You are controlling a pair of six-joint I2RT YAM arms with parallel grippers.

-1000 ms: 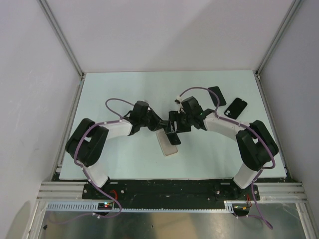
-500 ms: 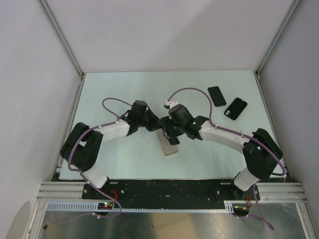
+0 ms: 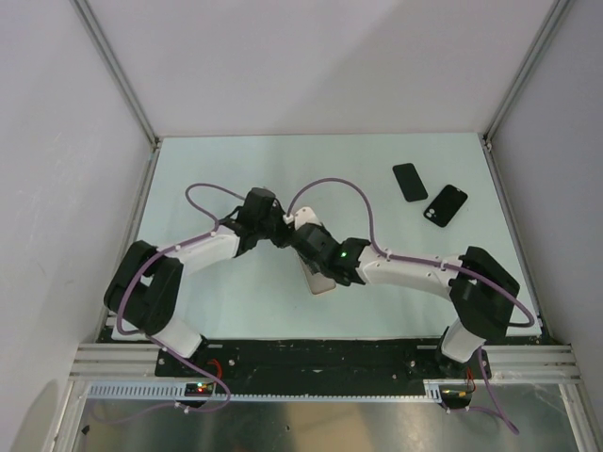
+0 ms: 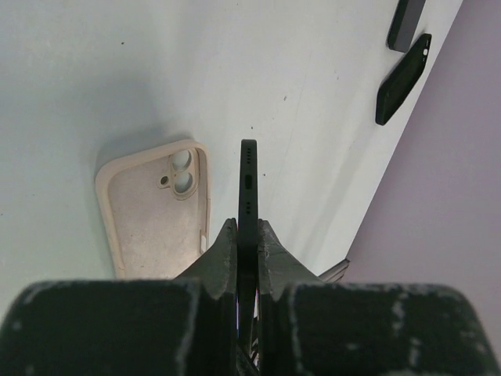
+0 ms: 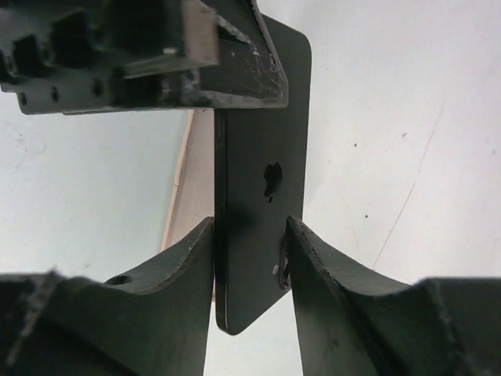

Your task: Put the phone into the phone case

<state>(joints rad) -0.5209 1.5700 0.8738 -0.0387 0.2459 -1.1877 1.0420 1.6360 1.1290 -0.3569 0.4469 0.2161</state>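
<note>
My left gripper [image 4: 248, 235] is shut on the black phone [image 4: 248, 180] and holds it on edge above the table. The beige phone case [image 4: 153, 211] lies open side up just left of the phone; from above it [image 3: 320, 281] sits partly under my right arm. My right gripper [image 5: 250, 235] has a finger by each face of the phone [image 5: 262, 157] at its lower end, below my left gripper's fingers [image 5: 235, 86]. A strip of the case [image 5: 192, 188] shows behind. From above the two grippers meet at mid table [image 3: 294, 235], hiding the phone.
Two other black phones or cases [image 3: 409, 181] [image 3: 445, 204] lie at the back right of the table, also seen in the left wrist view [image 4: 403, 78]. Grey walls and metal frame rails close in the table on three sides.
My right arm has swung left and stretched out, bringing its gripper onto the phone held by my left gripper. The left arm has drawn back a little to the left. The case has not moved.
</note>
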